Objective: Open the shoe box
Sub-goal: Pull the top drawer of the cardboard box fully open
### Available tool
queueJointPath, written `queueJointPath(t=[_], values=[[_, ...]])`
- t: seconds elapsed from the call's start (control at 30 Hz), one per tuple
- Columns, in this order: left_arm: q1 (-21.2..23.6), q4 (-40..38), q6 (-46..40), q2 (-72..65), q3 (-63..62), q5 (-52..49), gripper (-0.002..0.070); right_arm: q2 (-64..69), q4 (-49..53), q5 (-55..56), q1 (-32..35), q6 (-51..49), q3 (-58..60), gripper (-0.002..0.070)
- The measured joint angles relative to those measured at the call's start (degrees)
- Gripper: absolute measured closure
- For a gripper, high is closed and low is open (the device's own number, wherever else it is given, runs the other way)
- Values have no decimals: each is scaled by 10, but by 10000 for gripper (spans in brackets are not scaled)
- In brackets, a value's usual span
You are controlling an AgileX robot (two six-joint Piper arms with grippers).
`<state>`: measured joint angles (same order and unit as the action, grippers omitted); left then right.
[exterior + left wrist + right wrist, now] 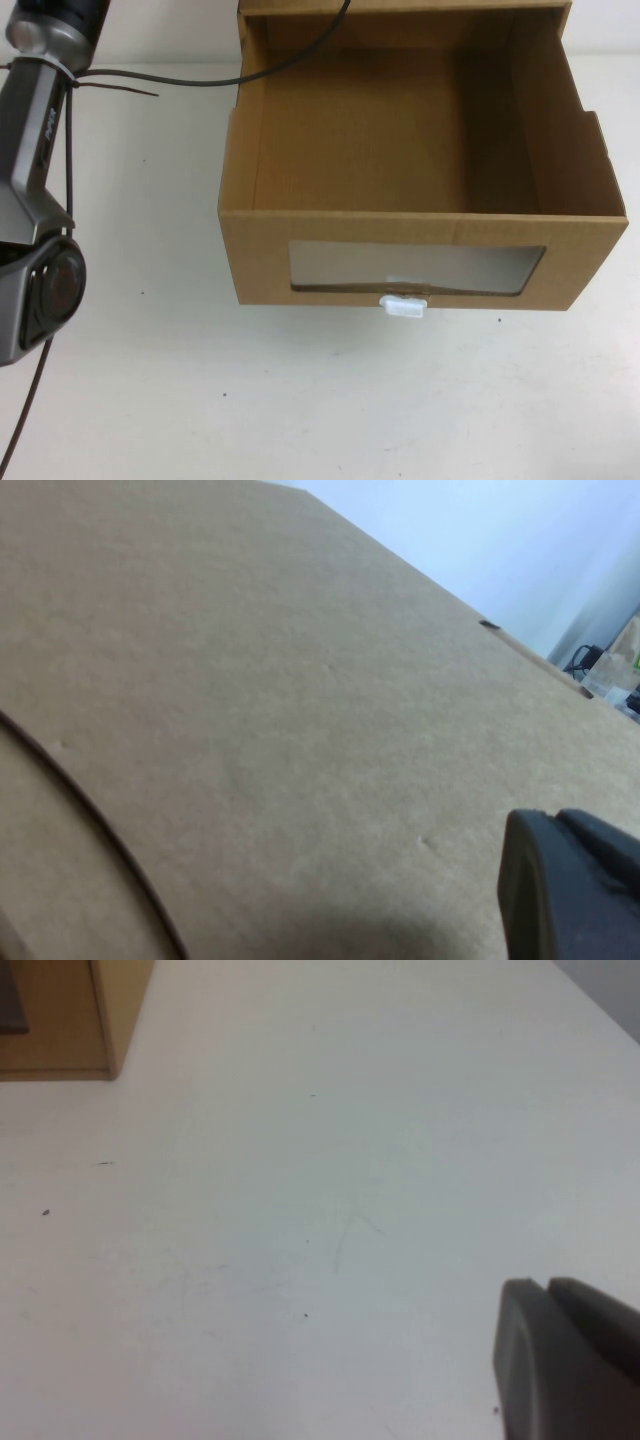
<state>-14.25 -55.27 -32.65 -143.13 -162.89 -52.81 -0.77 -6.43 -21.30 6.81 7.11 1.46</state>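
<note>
— White table (300, 400) all round. Where do we see the box (260, 262)?
— At twelve o'clock, top open. Our left gripper (556, 825) is close to its cardboard; we cannot tell its grip. Our right gripper (549, 1292), pressed together, hangs over the table.

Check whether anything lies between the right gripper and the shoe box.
Nothing visible: only white table shows between the shut right gripper and the shoe box corner. The left gripper hovers close to a cardboard panel.
</note>
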Motion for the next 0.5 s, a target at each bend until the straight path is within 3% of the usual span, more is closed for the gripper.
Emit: queueJointPath(t=[0.2, 0.5], values=[[0, 4, 2, -3, -11, -3, 681, 0, 0, 0, 0, 0, 0, 694], [0, 75, 30, -4, -54, -51, 680, 0, 0, 0, 0, 0, 0, 694]])
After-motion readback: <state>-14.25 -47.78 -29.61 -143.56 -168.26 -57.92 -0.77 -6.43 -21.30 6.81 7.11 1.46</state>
